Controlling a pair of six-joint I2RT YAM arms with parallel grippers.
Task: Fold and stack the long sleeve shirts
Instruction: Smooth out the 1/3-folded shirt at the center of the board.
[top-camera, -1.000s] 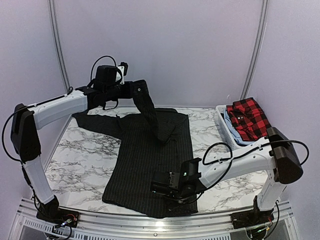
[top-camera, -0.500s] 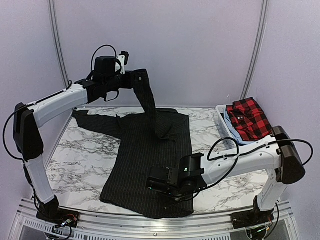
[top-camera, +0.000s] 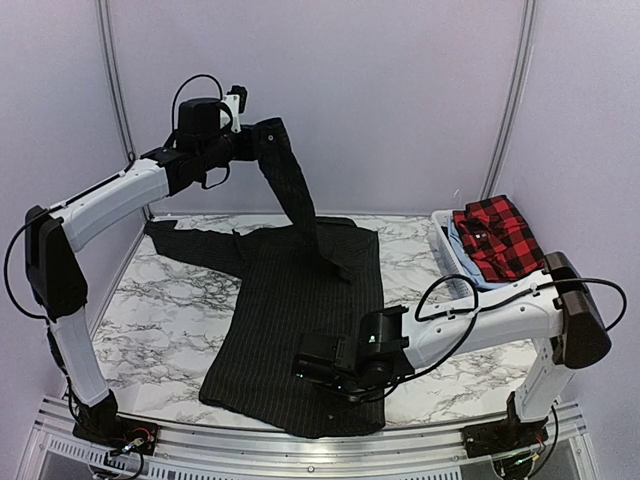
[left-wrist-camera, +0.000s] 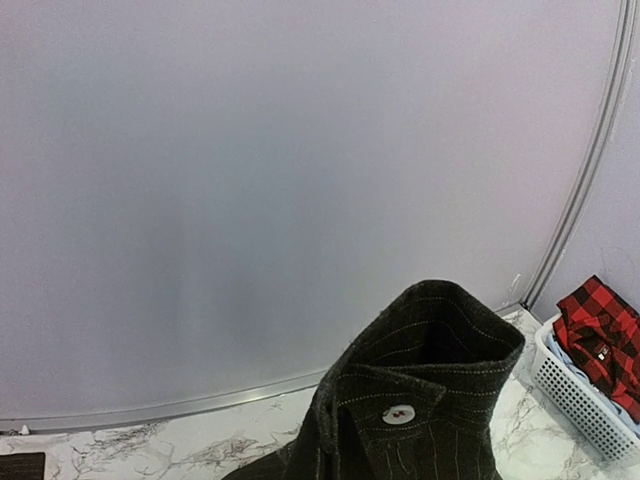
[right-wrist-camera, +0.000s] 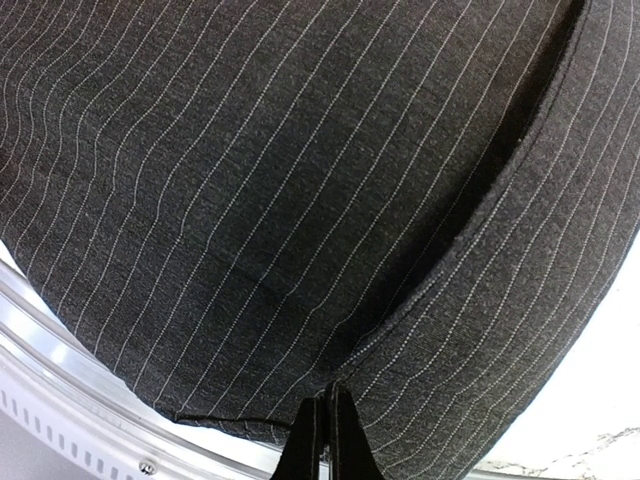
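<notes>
Left tool (top-camera: 256, 138) clamped on cuff (left-wrist-camera: 432, 395) of pinstriped shirt (top-camera: 285, 300) — arm raised; right tool (right-wrist-camera: 322, 425) pinching hem (right-wrist-camera: 225, 415) — arm low

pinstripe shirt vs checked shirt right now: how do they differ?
Place: the black pinstripe shirt lies on the marble table; the red-and-black checked shirt sits in the white basket.
Pose: the pinstripe one is spread flat, one sleeve held up by the left gripper; the checked one is bundled compactly.
Pattern: thin pale stripes versus bold checks.
Both are cloth shirts with buttons.
</notes>
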